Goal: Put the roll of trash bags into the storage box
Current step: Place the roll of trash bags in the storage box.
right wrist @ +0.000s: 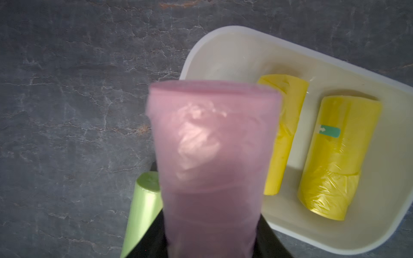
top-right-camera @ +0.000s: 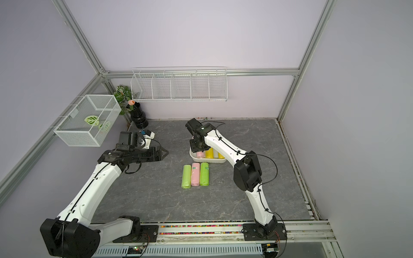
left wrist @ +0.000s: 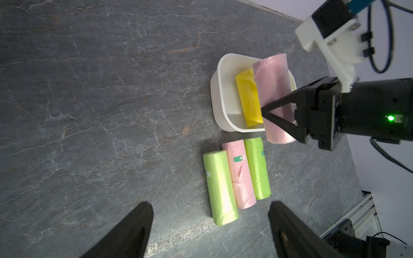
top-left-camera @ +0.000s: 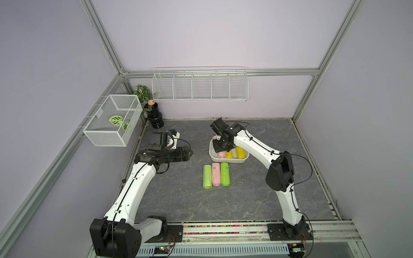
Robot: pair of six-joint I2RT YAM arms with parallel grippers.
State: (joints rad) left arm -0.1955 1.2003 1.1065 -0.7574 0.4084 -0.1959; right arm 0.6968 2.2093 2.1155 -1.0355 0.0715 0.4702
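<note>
Clearly the right fingers are clamped on the pink roll of trash bags, which reaches out well past the fingertips in the right wrist view. Below those fingers sits the storage box, and the held roll hangs over one end of it, its ends overlapping the rim. I cannot tell whether it touches the box. Inside the box, a yellow roll lies just beside the held roll, and a second yellow roll lies farther from the fingers.

The left fingers stand wide apart with nothing between them, above the grey surface and well apart from the box. Ahead of their tips, three more rolls lie side by side and touching on the surface, near the box: a green roll, a loose pink roll and another green roll.
</note>
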